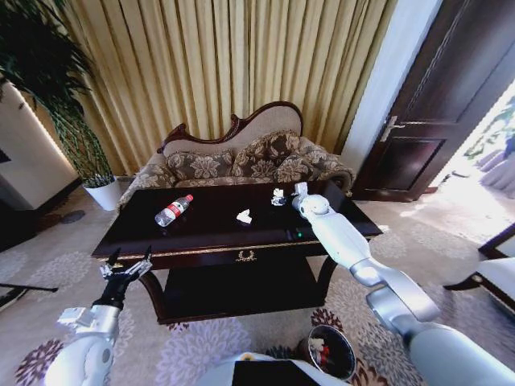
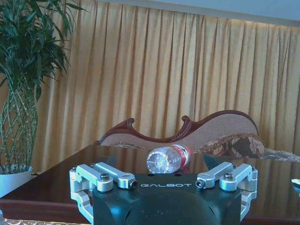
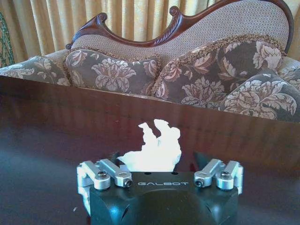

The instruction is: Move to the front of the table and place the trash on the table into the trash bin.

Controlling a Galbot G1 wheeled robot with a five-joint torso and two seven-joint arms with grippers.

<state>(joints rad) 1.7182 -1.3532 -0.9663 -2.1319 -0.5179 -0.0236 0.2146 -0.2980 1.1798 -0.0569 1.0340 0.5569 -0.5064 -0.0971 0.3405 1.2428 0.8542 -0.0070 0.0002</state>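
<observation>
The robot already stands at the front of the bench (image 1: 201, 241), so the driving part looks done; the clearing is, by my reading, only partly under way. The trash bin (image 1: 331, 351) sits on the carpet just by the robot's base, on its right, and something white and red already lies inside it — what exactly, I cannot tell. Still on the glossy top: the bottle (image 1: 174, 210) lying on its side toward the left; a white scrap (image 1: 244, 215) near the middle; and a crumpled white scrap (image 3: 157, 147) toward the far edge, on the right.

The right tool (image 1: 296, 195) is stretched out over the bench at that far scrap; in the right wrist view the wad sits between its spread jaws, and no pinch shows yet. The left tool (image 1: 125, 267) is held a little higher than the top, in front of the bench's left corner, fingers splayed and holding nothing; its wrist view looks across the top at the bottle, well apart from it.

The bench is dark, mirror-like wood with gold trim and a lower shelf — likely slick under light scraps; behind it stand a floral sofa (image 1: 241, 161), gold curtains (image 1: 225, 64), a potted plant (image 1: 56, 104) on the left and a dark door (image 1: 434, 104) on the right, over a patterned carpet (image 1: 185, 346)
</observation>
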